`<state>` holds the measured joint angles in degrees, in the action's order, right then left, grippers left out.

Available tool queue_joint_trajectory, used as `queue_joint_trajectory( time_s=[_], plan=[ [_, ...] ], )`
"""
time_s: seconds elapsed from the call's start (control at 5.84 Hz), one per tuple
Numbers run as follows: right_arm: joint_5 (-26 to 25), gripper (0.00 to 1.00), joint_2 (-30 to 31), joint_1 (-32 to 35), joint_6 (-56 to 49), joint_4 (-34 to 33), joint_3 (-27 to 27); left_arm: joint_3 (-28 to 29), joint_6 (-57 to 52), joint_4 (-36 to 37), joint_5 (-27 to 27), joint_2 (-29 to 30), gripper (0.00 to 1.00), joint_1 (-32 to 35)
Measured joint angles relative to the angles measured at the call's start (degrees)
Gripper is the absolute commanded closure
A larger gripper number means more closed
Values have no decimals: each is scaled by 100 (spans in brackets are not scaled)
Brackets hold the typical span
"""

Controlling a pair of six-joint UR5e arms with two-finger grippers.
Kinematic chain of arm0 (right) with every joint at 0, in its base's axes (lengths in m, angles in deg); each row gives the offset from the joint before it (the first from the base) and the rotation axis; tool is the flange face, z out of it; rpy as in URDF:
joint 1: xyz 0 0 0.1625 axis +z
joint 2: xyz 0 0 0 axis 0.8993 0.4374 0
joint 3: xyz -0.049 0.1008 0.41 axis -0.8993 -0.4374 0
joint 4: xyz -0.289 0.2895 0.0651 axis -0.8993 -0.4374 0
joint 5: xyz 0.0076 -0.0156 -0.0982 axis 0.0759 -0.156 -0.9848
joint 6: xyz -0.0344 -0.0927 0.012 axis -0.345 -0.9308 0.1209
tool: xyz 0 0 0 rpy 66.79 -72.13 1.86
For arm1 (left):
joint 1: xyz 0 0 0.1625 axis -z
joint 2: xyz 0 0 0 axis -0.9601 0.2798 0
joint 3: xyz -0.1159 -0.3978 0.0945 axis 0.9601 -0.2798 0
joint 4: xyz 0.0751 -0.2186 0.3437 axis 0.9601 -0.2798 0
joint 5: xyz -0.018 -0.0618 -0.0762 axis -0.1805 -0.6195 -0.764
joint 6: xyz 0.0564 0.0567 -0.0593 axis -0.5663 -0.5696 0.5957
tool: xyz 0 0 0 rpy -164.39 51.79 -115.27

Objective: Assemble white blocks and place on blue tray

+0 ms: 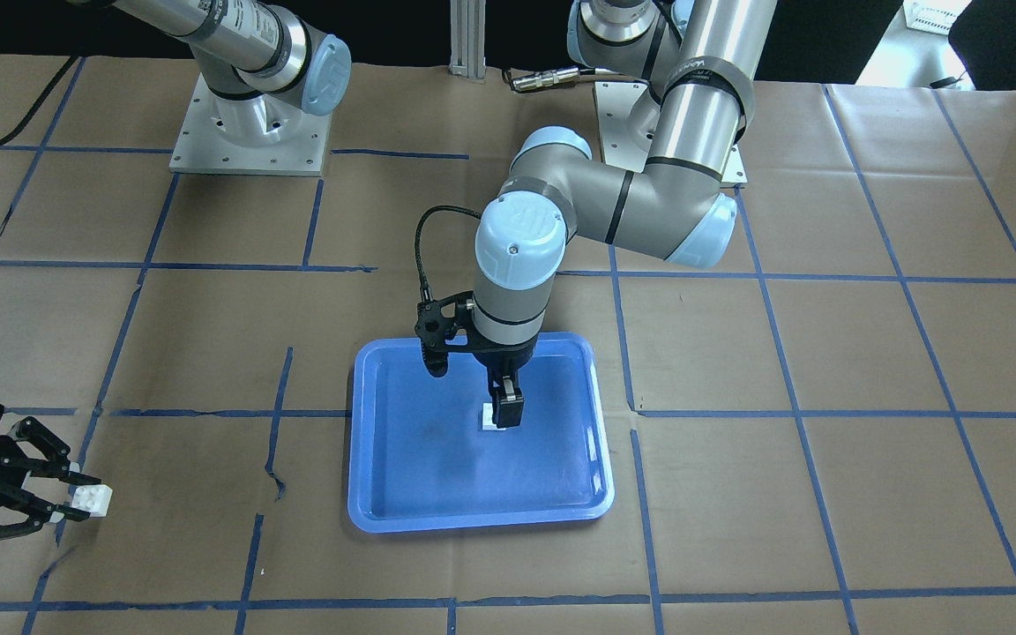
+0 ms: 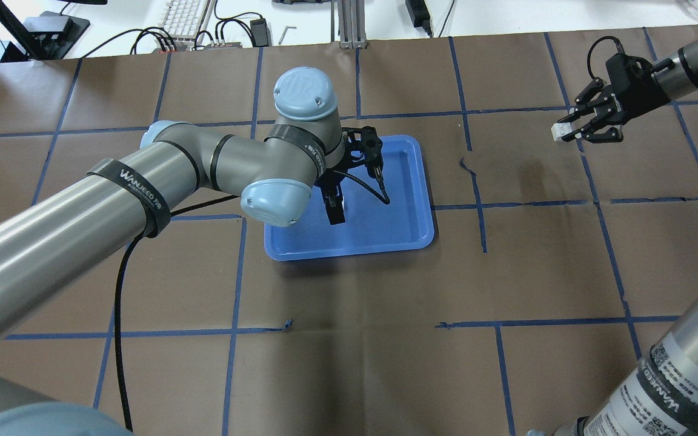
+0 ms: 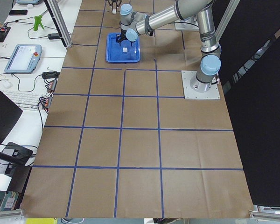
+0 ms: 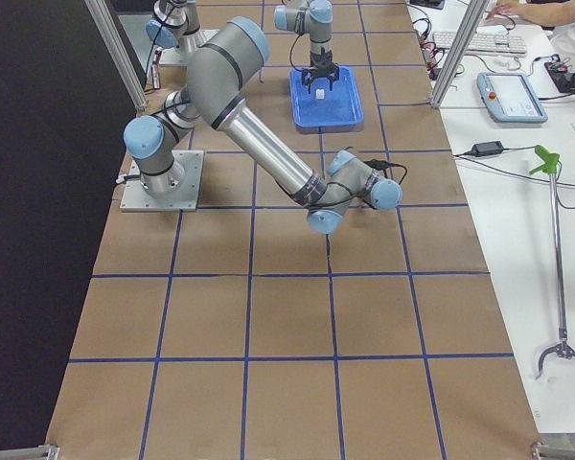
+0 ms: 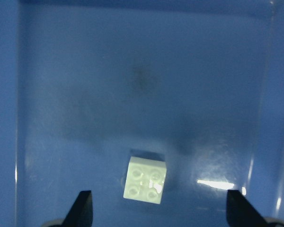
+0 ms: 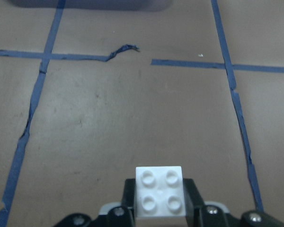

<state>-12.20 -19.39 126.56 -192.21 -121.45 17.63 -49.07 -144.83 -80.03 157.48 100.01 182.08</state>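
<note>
Fingers (image 5: 81,213) of the left gripper (image 1: 504,414) stand spread wide over the blue tray (image 1: 402,494), which lies mid-table, nearer the operators' edge. One white block (image 5: 144,179) sits studs-up on the tray floor between them, clear of both. Toward the operators' corner on the robot's right, the right gripper (image 2: 569,131) pinches the second white block (image 6: 160,191) above the brown paper (image 2: 385,303).

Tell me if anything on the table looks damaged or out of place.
The blue tape line between the blue tray and the right gripper is torn and crooked, leaving a gap. The tray floor has a dark smudge. Nothing looks spilled or tipped.
</note>
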Motion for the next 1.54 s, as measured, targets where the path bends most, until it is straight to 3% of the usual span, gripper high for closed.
queue_joint_trajectory(
  time_s=[0.34, 0.68, 1.03, 1.54],
  plan=[
    [31, 74, 592, 480, 294, 283, 243, 60, 568, -1472, 227, -1132, 1, -342],
    [431, 74, 1095, 1084, 950, 31, 906, 41, 1054, -2572, 258, -2054, 1, -965],
    [570, 74, 1237, 1827, 2016, -996, 1352, 59, 1732, -3124, 284, -2434, 1, -1479],
    [578, 75, 1176, 2798, 4166, -3142, 2050, 324, 4108, -3099, 234, -2476, 1, -1711]
  ],
)
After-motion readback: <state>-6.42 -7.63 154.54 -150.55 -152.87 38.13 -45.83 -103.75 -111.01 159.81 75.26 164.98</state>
